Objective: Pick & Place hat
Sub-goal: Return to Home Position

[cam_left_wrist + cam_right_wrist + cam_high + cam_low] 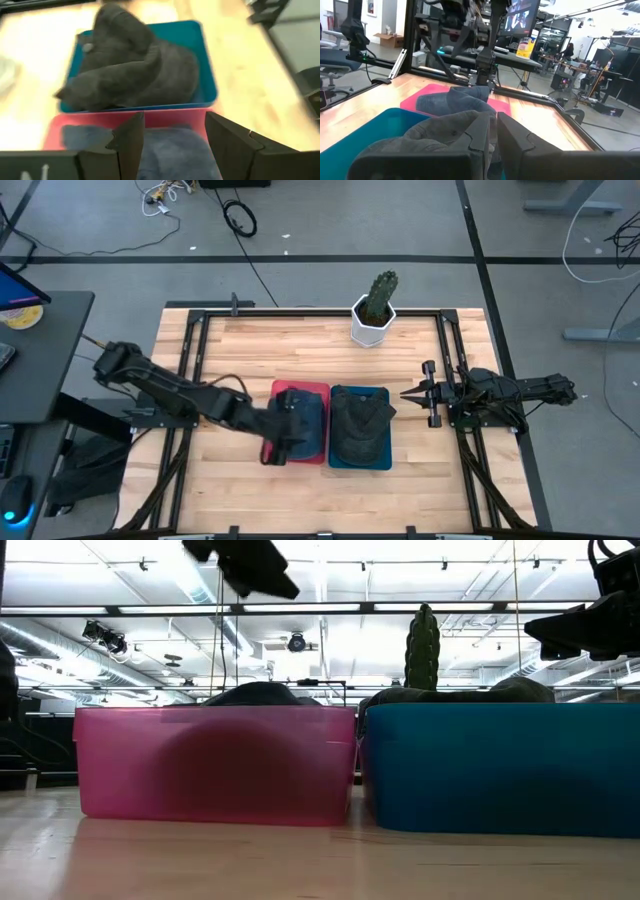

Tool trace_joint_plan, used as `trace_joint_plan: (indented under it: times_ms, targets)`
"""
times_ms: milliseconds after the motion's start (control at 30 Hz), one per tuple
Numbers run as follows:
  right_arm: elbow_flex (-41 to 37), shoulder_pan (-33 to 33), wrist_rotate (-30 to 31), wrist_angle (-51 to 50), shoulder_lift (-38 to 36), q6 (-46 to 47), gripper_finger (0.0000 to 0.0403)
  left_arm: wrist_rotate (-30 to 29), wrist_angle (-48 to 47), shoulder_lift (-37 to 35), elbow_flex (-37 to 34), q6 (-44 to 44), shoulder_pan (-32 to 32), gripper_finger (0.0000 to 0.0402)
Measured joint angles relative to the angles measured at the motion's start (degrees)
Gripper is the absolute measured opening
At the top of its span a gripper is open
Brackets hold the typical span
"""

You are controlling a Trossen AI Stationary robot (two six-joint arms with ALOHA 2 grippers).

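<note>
A blue-grey hat [170,152] lies in the red bin [300,387], its crown showing above the bin's wall in the low view [255,693]. A dark grey hat [360,425] fills the blue bin [207,70] beside it. My left gripper [174,125] hangs open above the blue-grey hat, one finger to each side of its crown. The low view shows it [240,565] well above the bin. My right gripper [408,393] waits shut near the table's right edge, pointing at the blue bin, well above the bins' tops [585,625].
A cactus in a white pot [375,310] stands at the far edge, behind the bins. The two bins sit side by side at the table's middle. Bare wood lies near and left of the red bin [215,480]. Black frame rails [455,360] run along the table's sides.
</note>
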Motion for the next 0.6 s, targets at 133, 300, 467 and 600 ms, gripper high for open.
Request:
trace_joint_plan:
  times_ms: [133,300,467,600]
  targets:
    - [0.0,0.0,0.0,0.0,0.0,0.0,0.0039,3.7,11.6,-4.5,-9.6,-0.4,0.5,0.0213]
    - [0.0,0.0,0.0,0.0,0.0,0.0,0.0039,3.6,16.0,-10.1,-18.0,-3.9,-0.4,0.0213]
    - [0.0,0.0,0.0,0.0,0.0,0.0,0.0039,2.5,25.9,-15.1,-27.5,-4.0,-1.4,0.0213]
    - [0.0,0.0,0.0,0.0,0.0,0.0,0.0039,0.4,30.2,-18.2,-33.7,-5.9,-1.6,0.0213]
